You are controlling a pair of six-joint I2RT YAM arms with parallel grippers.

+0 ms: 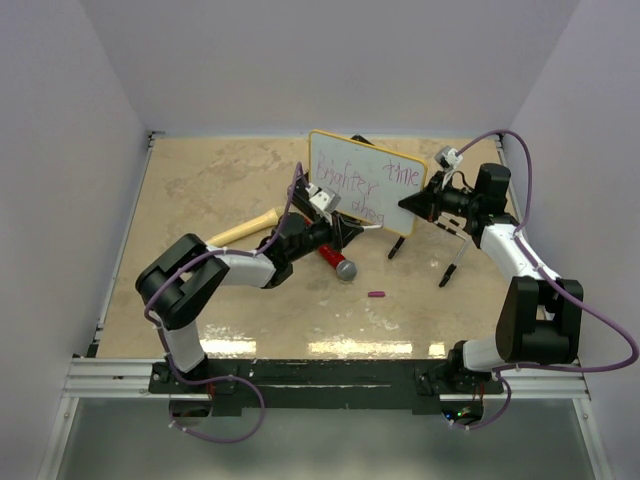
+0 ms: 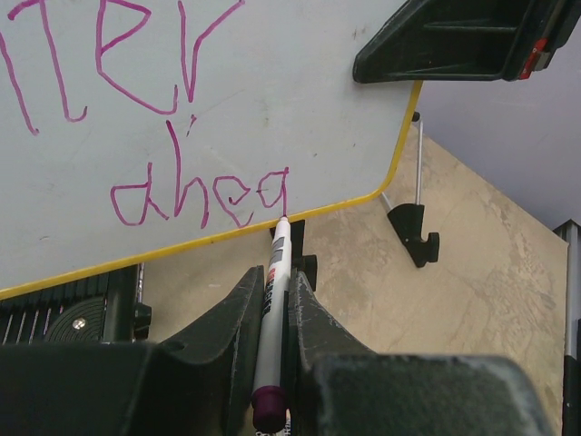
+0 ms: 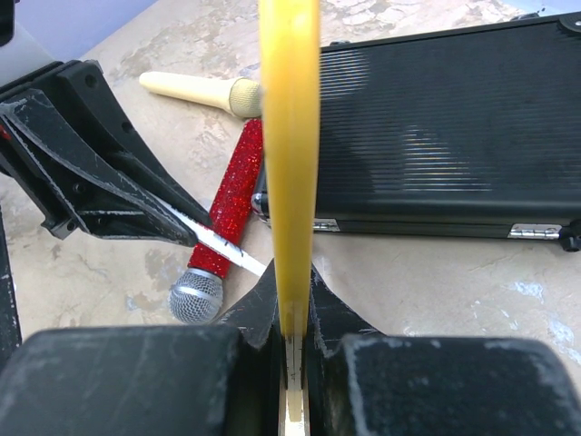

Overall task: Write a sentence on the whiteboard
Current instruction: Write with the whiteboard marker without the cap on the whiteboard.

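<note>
**While One Arm Held the Board, the Other Held the Pen**

As seen from above, a cream microphone point(image 1: 245, 230) lay on the tan table point(image 1: 200, 180), over on the left. Next to it was the left gripper point(image 2: 272, 282). Its two fingers were pressed tight on a white pen point(image 2: 272, 313) with a purple end. The pen tip touched the whiteboard point(image 2: 272, 91) low down, right under the last purple letter.

Just below that gripper, a red sparkly microphone point(image 1: 335, 262) lay on the table with its silver head toward the arms.

In the middle, the whiteboard was held up off the table and leaned a little. The sentence point(image 1: 360, 185) ran across it in a few lines of messy purple words. Black clip feet point(image 1: 395, 250) hung under the board. I could not tell if they touched the table. A small purple cap point(image 1: 376, 294) lay by itself, near the feet.

On the right, the right gripper point(image 1: 412, 203) was clamped on the board's right edge, with the yellow rim point(image 3: 289, 136) between its fingers. From that wrist's camera, a black case point(image 3: 445, 127) lay flat beyond the board.
</note>
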